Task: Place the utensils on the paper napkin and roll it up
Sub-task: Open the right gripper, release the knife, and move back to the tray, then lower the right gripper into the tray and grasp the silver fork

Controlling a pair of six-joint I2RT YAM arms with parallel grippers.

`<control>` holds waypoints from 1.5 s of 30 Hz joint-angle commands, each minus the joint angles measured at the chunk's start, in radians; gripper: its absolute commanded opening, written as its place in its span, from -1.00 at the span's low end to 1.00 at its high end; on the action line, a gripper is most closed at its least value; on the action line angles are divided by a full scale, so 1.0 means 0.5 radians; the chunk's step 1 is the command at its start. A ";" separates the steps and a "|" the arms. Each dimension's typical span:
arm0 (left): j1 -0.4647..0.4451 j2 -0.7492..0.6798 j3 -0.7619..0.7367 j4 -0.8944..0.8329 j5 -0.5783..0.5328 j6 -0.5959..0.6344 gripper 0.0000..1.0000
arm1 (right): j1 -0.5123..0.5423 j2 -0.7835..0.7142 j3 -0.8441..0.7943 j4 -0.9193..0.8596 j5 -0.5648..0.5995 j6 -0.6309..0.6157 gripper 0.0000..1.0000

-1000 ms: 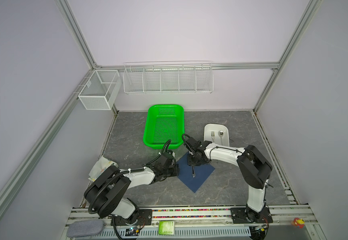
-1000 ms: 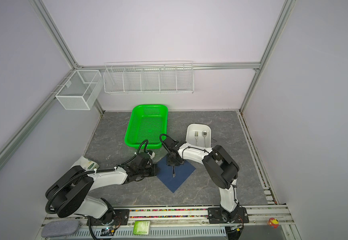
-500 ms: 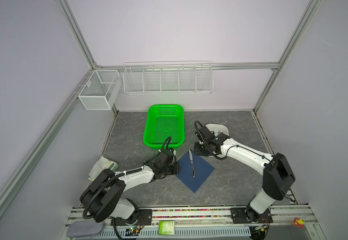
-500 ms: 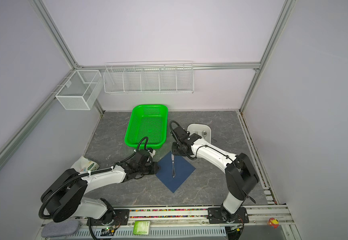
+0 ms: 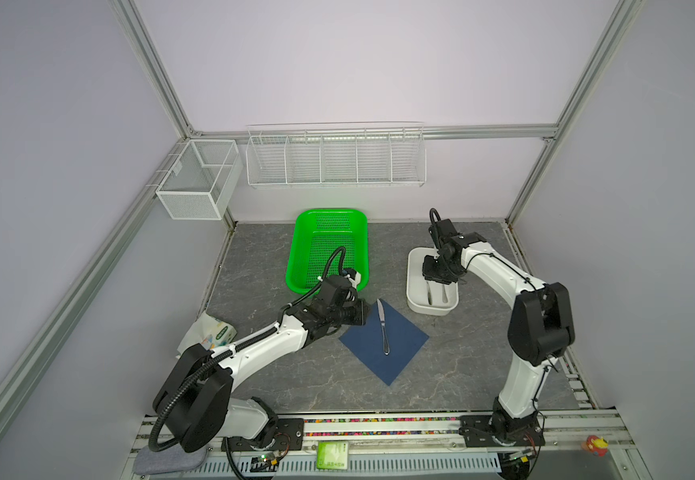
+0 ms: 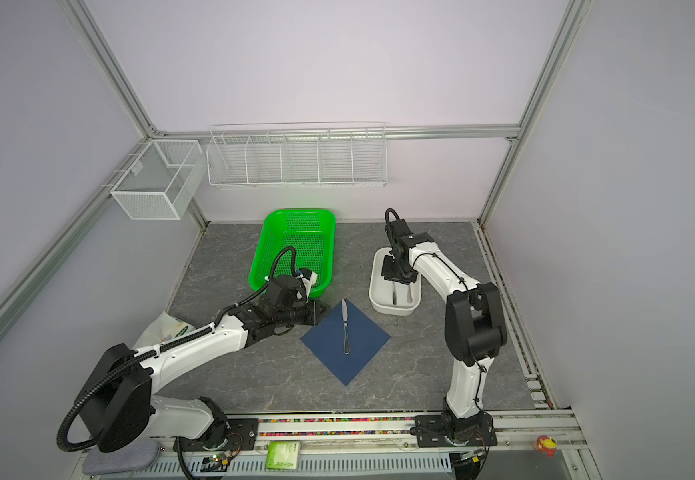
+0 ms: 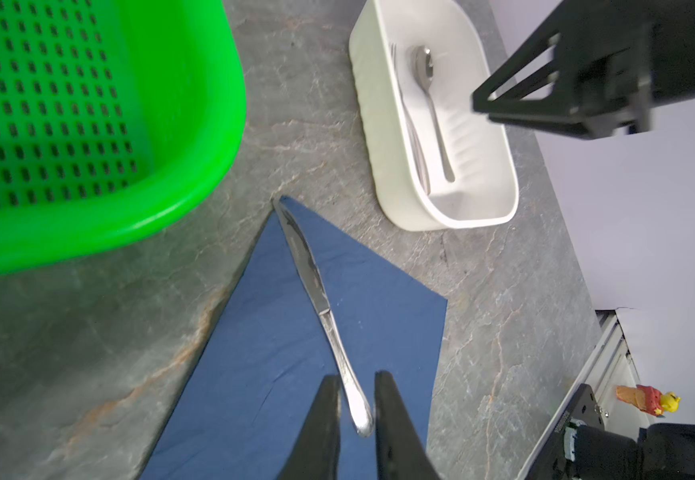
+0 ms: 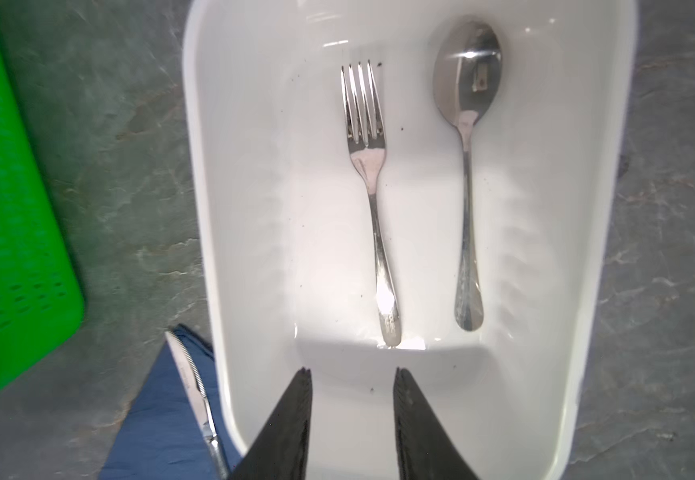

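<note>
In both top views a grey marbled tabletop (image 5: 279,374) fills the lower half of the frame. The paper napkin (image 5: 360,345), thin, matte and navy, lies flat at centre, turned like a diamond. The knife (image 5: 382,328), slim polished steel, lies along its middle with the blade tip at the upper corner. The perforated green plastic basket (image 5: 331,212) sits above and left of it. A printed tissue pack (image 5: 213,334) lies at the far left, and white wire racks (image 5: 335,158) hang on the back wall. The left gripper (image 5: 361,318) sits at the napkin's upper-left edge, just beside the knife. Right of centre, the right gripper (image 6: 395,279) hangs over the glossy white tray (image 6: 373,286). In the left wrist view the left gripper (image 7: 357,380) has its black fingers a little apart, grasping nothing. The knife handle shows through the gap, lying on the napkin (image 7: 262,340). Beyond, the tray (image 7: 379,166) holds the fork (image 7: 410,124) and the spoon (image 7: 433,104) side by side. In the right wrist view the right gripper (image 8: 350,374) is spread and empty above the tray's near end. The fork (image 8: 373,208) and spoon (image 8: 468,166) lie parallel on the speckled tray floor, apart from each other.
</note>
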State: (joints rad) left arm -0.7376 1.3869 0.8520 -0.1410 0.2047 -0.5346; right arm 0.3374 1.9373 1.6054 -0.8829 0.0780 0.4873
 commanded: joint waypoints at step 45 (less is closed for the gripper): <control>0.171 -0.015 0.173 -0.242 -0.086 0.150 -0.57 | -0.064 0.525 0.607 -0.443 0.058 -0.312 -0.87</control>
State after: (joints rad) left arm -0.6586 1.4097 0.9390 -0.2527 0.1791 -0.4694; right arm 0.3035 2.3051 1.9293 -1.1240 0.0937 0.3157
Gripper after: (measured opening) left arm 0.215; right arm 0.083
